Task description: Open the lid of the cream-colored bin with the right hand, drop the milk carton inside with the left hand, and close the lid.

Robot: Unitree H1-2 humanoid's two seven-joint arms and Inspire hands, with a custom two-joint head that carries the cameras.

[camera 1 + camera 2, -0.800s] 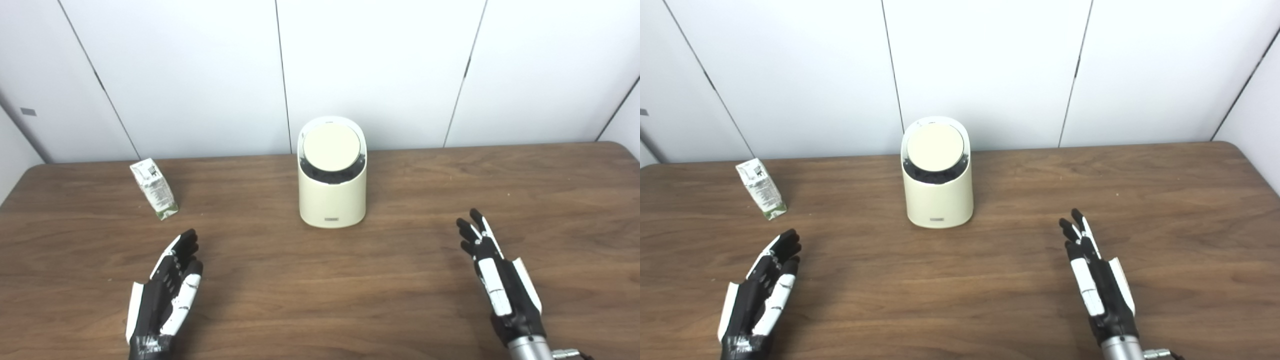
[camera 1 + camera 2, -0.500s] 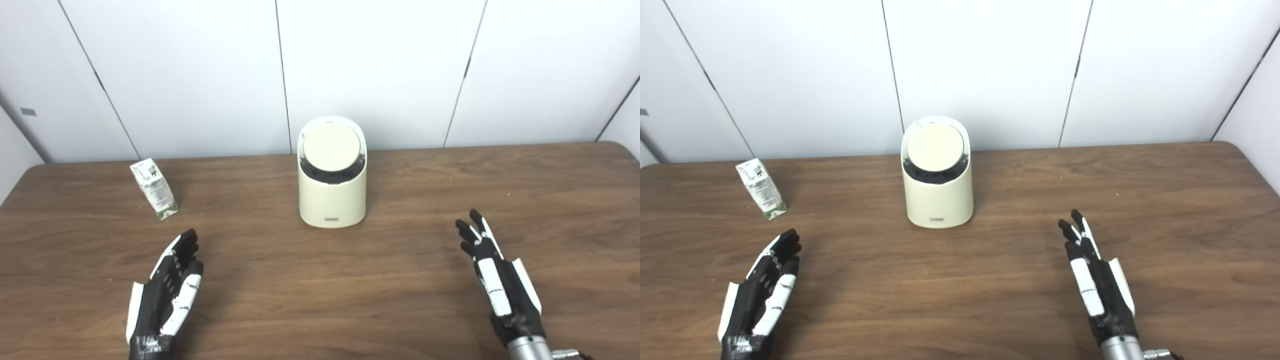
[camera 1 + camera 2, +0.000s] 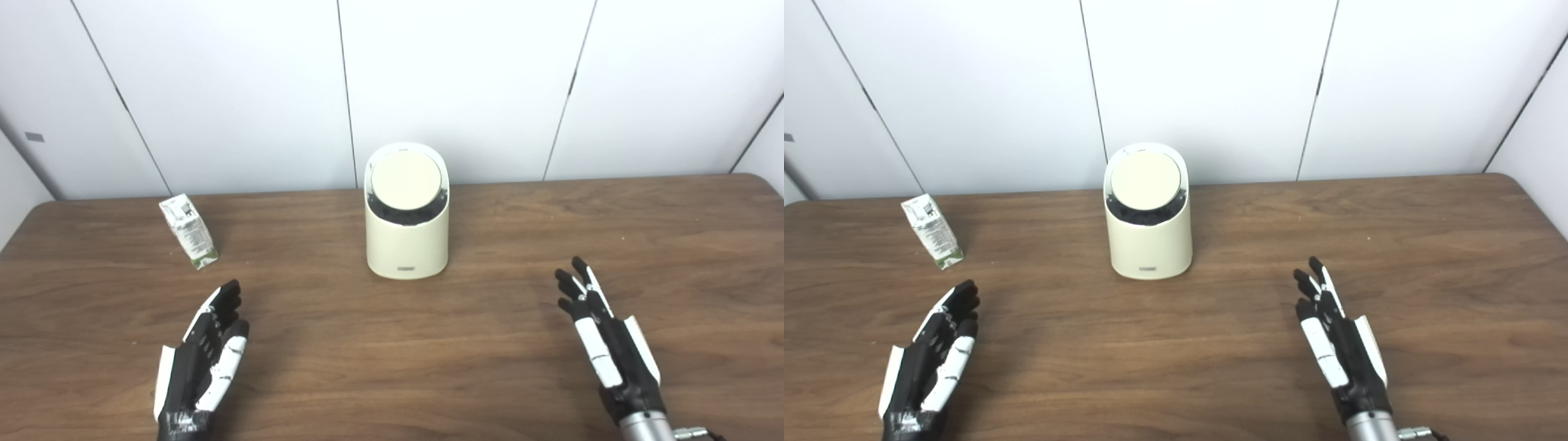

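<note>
— Cream bin (image 3: 407, 211) mid-table in the left eye view, lid (image 3: 405, 181) shut; carton (image 3: 188, 231) upright, well left. Left hand (image 3: 202, 361) spread, empty.

— Same from the right eye: right hand (image 3: 1338, 343) spread, empty. Risk?

— Might shove the light bin backward. Print unreadable.

Looks like a plain test room or lab, not a home. Bare white wall panels (image 3: 453, 86) with thin dark seams behind, no decoration. Wide brown wood-grain tabletop (image 3: 502, 343) with rounded corners, carrying very few things. Two black-and-white robot hands, the left hand (image 3: 202, 361) and the right hand (image 3: 603, 346), over the near edge.
</note>
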